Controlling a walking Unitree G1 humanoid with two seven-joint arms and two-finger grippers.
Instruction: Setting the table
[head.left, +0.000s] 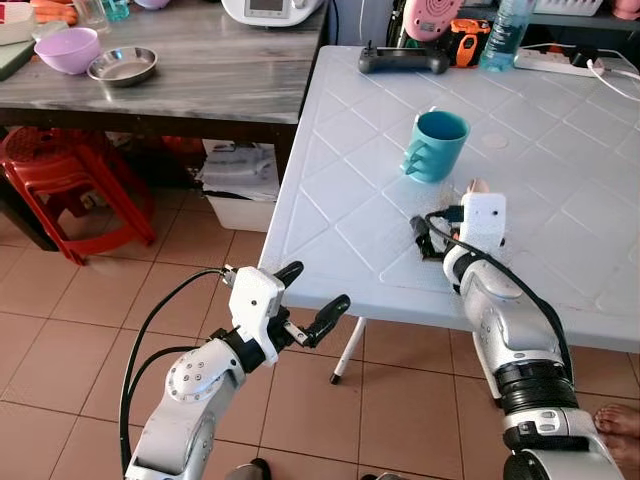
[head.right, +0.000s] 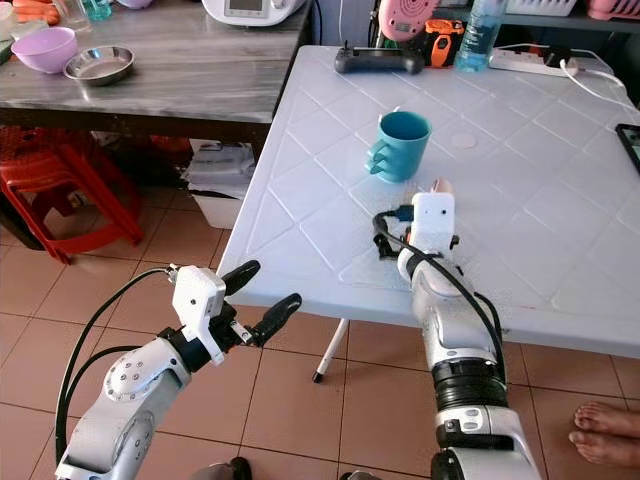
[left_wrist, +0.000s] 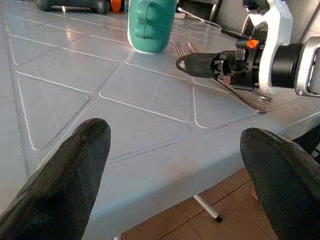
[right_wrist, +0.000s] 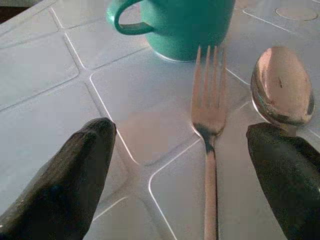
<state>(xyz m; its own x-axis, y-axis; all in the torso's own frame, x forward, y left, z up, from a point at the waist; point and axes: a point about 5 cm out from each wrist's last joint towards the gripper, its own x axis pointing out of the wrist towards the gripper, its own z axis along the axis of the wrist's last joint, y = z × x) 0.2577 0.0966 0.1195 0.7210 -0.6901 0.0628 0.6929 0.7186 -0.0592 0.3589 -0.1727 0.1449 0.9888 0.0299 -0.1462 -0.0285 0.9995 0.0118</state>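
Closest to us, our left gripper hangs in the air over the brown tiled floor, just off the near edge of the white plastic table. Its two black fingers are spread wide apart, and they hold nothing and touch nothing. They point toward the table edge.

A bit further on, our right gripper is low over the table top, near its front edge. Its fingers are wide apart too, and nothing is pinched between them. A metal fork lies flat on the table in the gap between the two fingers, with its prongs pointing at the cup. A shiny metal spoon lies just beside the fork, and its bowl is right at the tip of one finger. We cannot tell if that finger touches the spoon.

Just past the fork and spoon stands a teal mug, upright, with its handle on our left.

Further back on the white table are a black game controller, a clear plastic bottle and a white power strip.

On our far left is a grey wooden table with a purple bowl and a small steel bowl on it. A red plastic stool sits under it.

A person's bare foot rests on the tiles at our right.
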